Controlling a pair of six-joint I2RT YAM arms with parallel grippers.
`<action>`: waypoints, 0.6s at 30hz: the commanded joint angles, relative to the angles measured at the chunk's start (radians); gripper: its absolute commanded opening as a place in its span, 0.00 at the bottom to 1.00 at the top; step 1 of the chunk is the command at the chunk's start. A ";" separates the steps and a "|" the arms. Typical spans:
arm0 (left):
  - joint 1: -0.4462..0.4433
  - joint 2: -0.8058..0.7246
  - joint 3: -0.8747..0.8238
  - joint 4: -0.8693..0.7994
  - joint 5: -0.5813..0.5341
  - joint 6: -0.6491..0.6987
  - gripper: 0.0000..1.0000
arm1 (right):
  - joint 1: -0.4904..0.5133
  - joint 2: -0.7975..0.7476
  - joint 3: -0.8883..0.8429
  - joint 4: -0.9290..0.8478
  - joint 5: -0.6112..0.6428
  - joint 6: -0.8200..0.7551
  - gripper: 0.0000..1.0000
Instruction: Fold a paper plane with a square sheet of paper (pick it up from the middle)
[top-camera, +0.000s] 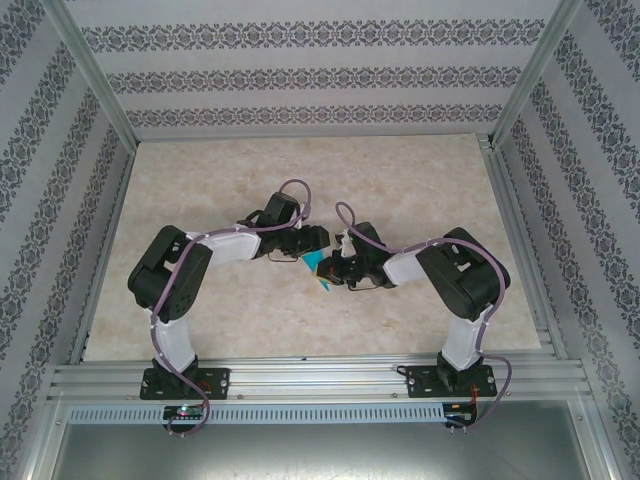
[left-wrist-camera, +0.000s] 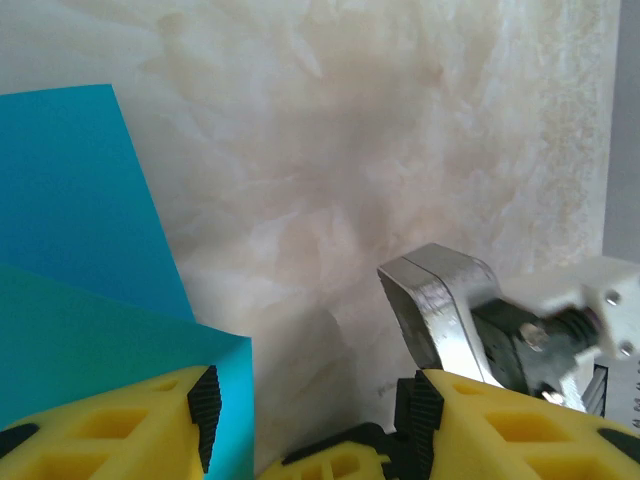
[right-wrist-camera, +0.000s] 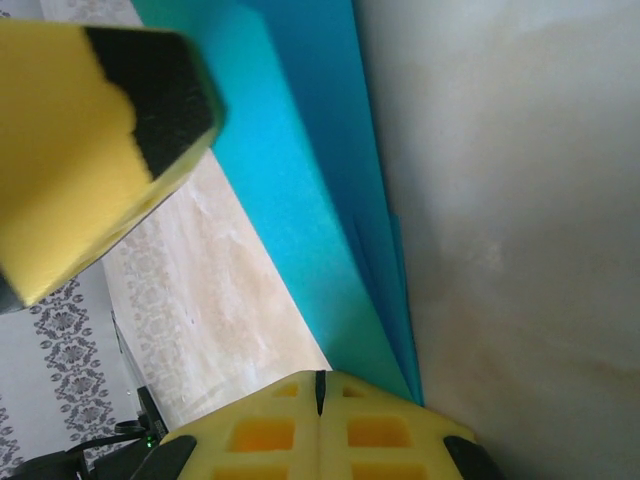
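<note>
Hidden or unclear: from the top external view the folded sheet of paper (top-camera: 320, 268) is a small teal-blue sliver, mostly masked by the two tool heads, and its outline cannot be made out. In the left wrist view the sheet (left-wrist-camera: 80, 230) is cut off at the left and bottom edges. In the right wrist view it (right-wrist-camera: 300, 180) runs out of the top edge, and its lower tip disappears behind a yellow fingertip.

Position: the sheet is above the middle of the table (top-camera: 400, 180), held off the surface and tilted. The left gripper (top-camera: 308, 250) is at its far end, and the right gripper (top-camera: 338, 268) is just beside it on its right.

Differences between views: the left wrist camera shows the left gripper (left-wrist-camera: 305, 420) released, with its fingers well apart. The sheet's right edge sits in the gap next to the left-hand pad. A grey metal part of the right arm (left-wrist-camera: 440, 300) stands to the right of the sheet.

The right wrist camera shows the right gripper (right-wrist-camera: 320, 400) clenched, fingertips meeting along a seam. The sheet's tip reaches them to one side of that seam — whether it is nipped cannot be told. This view alone shows several stacked layers edge-on, with one finger of the left gripper (right-wrist-camera: 90, 130) beside the sheet.

Count: one sheet, two grippers, two arms — left arm (top-camera: 170, 280), right arm (top-camera: 465, 280).
</note>
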 joint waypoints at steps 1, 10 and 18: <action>0.006 0.033 0.041 0.020 -0.037 -0.007 0.56 | 0.024 0.065 -0.030 -0.104 0.060 0.000 0.03; 0.037 -0.008 -0.027 0.008 -0.139 -0.022 0.55 | 0.030 0.074 -0.027 -0.133 0.082 -0.006 0.02; 0.061 0.020 -0.039 0.007 -0.129 -0.017 0.54 | 0.033 0.075 -0.015 -0.161 0.080 -0.018 0.02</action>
